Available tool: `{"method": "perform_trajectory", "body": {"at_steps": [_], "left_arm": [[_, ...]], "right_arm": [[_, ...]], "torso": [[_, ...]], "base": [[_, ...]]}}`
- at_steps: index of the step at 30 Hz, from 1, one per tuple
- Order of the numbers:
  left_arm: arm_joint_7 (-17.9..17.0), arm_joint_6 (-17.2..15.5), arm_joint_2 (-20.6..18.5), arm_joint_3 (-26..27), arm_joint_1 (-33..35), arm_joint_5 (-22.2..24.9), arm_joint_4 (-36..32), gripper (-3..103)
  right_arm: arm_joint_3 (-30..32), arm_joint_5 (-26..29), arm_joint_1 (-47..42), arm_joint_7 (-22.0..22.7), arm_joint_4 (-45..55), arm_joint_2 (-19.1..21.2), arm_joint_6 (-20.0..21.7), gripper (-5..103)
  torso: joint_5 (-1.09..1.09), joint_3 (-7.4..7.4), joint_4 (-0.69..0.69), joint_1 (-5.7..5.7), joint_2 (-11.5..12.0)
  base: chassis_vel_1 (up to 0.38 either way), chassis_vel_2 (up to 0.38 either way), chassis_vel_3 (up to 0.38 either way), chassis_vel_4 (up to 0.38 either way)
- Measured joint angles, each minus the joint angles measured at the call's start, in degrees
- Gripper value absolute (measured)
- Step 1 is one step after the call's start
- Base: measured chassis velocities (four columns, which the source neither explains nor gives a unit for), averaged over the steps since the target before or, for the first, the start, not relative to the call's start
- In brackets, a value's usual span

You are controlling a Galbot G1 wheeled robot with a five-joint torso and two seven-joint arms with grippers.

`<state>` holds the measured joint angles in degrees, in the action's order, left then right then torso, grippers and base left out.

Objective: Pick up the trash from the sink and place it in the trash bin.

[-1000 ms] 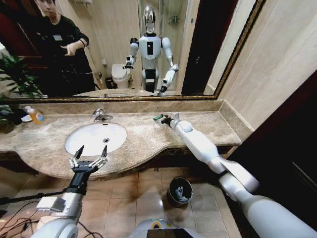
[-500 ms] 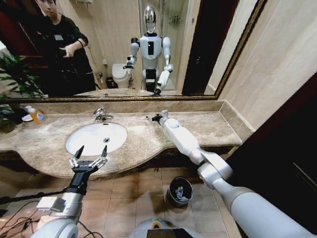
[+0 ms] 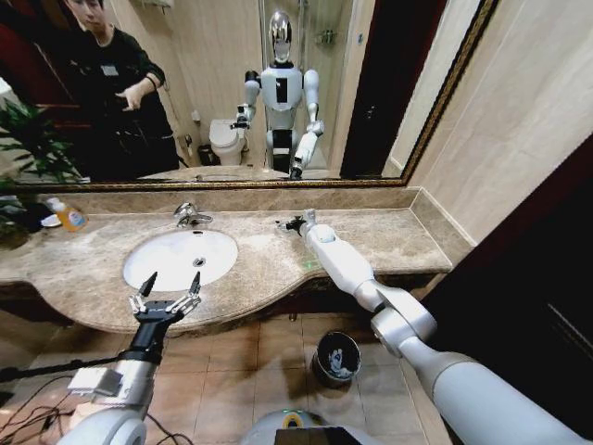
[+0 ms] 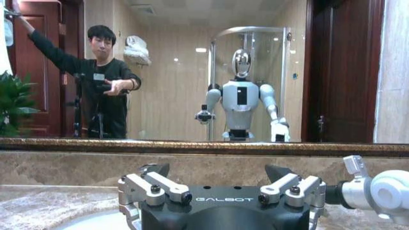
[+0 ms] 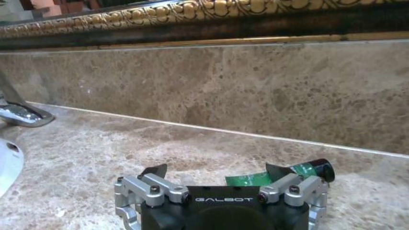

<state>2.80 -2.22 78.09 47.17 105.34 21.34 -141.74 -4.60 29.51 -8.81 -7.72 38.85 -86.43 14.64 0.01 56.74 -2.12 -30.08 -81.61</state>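
Note:
A small dark green stick of trash (image 5: 246, 180) with a black cap lies on the beige marble counter near the back wall, right of the sink (image 3: 179, 257). My right gripper (image 3: 292, 223) is low over it and open, one fingertip (image 5: 278, 169) overlapping the stick. In the right wrist view, the right gripper (image 5: 216, 168) has its jaws spread wide. My left gripper (image 3: 173, 280) hangs open at the counter's front edge before the white basin, holding nothing. The trash bin (image 3: 335, 357) stands on the tiled floor below the counter, with pale items inside.
A chrome faucet (image 3: 190, 215) rises behind the basin. A yellow-orange bottle (image 3: 67, 216) and a plant (image 3: 23, 158) stand at the counter's far left. A gold-framed mirror (image 3: 278, 93) spans the back wall. A wall closes off the counter's right end.
My right arm swung left along the back of the counter, bringing its gripper over the green stick, and is still moving. The left arm has not moved.

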Motion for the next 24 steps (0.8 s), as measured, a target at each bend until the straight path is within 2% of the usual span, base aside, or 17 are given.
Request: {"method": "perform_trajectory", "body": {"at_steps": [3, 8, 12, 15, 19, 23, 24], "left_arm": [[0.0, 0.0, 0.0, 0.0, 0.0, 0.0, 0.0, 100], [0.0, 0.0, 0.0, 0.0, 0.0, 0.0, 0.0, 100], [0.0, 0.0, 0.0, 0.0, 0.0, 0.0, 0.0, 100], [0.0, 0.0, 0.0, 0.0, 0.0, 0.0, 0.0, 100], [0.0, 0.0, 0.0, 0.0, 0.0, 0.0, 0.0, 100], [0.0, 0.0, 0.0, 0.0, 0.0, 0.0, 0.0, 100], [0.0, 0.0, 0.0, 0.0, 0.0, 0.0, 0.0, 100]], "right_arm": [[-0.1, 0.0, -0.5, 0.2, 1.4, 1.1, 0.3, 100], [-1.0, 1.5, -3.3, 2.4, 7.6, 5.8, 1.7, 100], [-1.2, 2.6, -4.5, 3.4, 10.3, 7.7, 2.7, 100], [-1.2, 5.8, -8.0, 5.5, 17.1, 12.5, 4.8, 100], [-1.1, 7.2, -10.4, 6.8, 21.4, 15.1, 5.4, 100], [-0.1, 11.0, -16.5, 10.2, 31.5, 19.5, 7.9, 100], [-0.1, 11.0, -16.5, 10.2, 31.5, 19.5, 7.9, 100]], "torso": [[0.00, 0.00, -0.01, 0.00, 0.0], [0.00, 0.01, 0.01, 0.00, 0.0], [0.00, 0.01, 0.02, -0.01, 0.0], [0.00, 0.00, 0.02, 0.00, 0.0], [0.01, 0.00, 0.02, 0.00, 0.0], [0.00, 0.00, 0.02, 0.00, 0.0], [0.00, 0.00, 0.02, 0.00, 0.0]], "base": [[0.000, 0.000, 0.000, 0.000], [0.000, 0.000, 0.000, 0.000], [0.000, 0.000, 0.000, 0.000], [0.000, 0.000, 0.000, 0.000], [0.000, 0.000, 0.000, 0.000], [0.000, 0.000, 0.000, 0.000], [0.000, 0.000, 0.000, 0.000]]}}
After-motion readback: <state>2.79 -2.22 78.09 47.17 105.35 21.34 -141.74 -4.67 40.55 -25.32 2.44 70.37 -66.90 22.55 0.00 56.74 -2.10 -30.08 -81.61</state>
